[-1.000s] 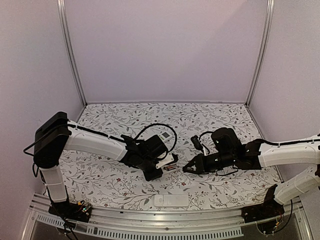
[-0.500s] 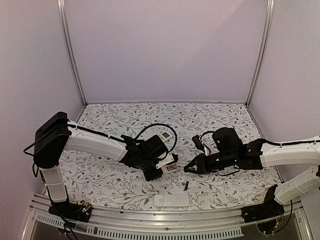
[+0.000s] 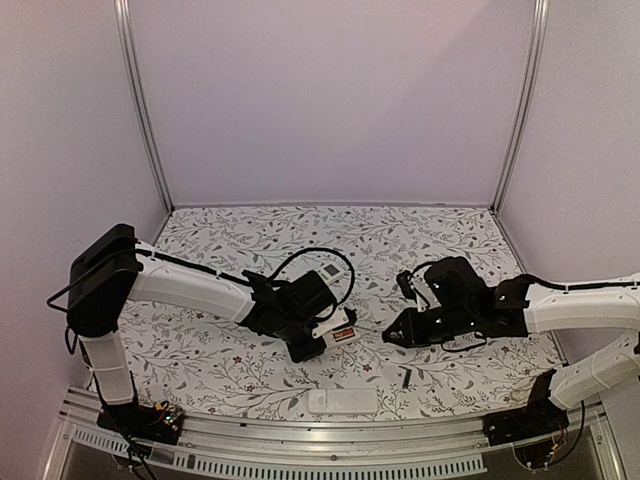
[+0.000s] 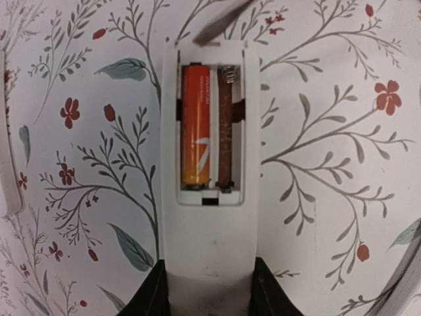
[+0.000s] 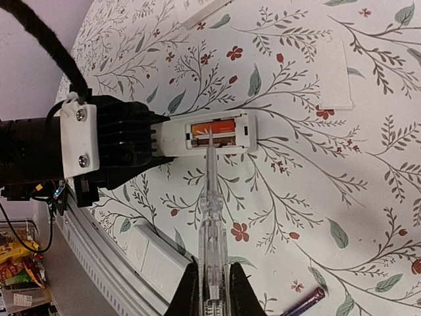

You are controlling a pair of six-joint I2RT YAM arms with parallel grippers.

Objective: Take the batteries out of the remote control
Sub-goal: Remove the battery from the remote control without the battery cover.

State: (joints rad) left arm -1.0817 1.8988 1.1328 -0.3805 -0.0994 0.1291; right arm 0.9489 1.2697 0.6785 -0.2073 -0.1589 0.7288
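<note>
Two robot arms meet at mid-table over an opened remote control (image 4: 209,224). The left gripper (image 4: 210,289) has its jaws clamped across one end of the remote. The right gripper (image 5: 210,289) has its jaws pinched tight on a thin clear stick (image 5: 210,197), whose tip hovers clear of the battery compartment. One orange battery (image 4: 196,131) lies there beside an empty slot (image 4: 227,131). A dark battery (image 3: 406,377) lies loose to the right on the flowered table (image 3: 220,370), near its front edge.

The danger, to my eye, is in the pry. The stick could skid off the round cell and jab the spring, or the cell could pop free and roll toward the near edge, where the loose one already risks going over. Held by one end only, the remote could also twist.
</note>
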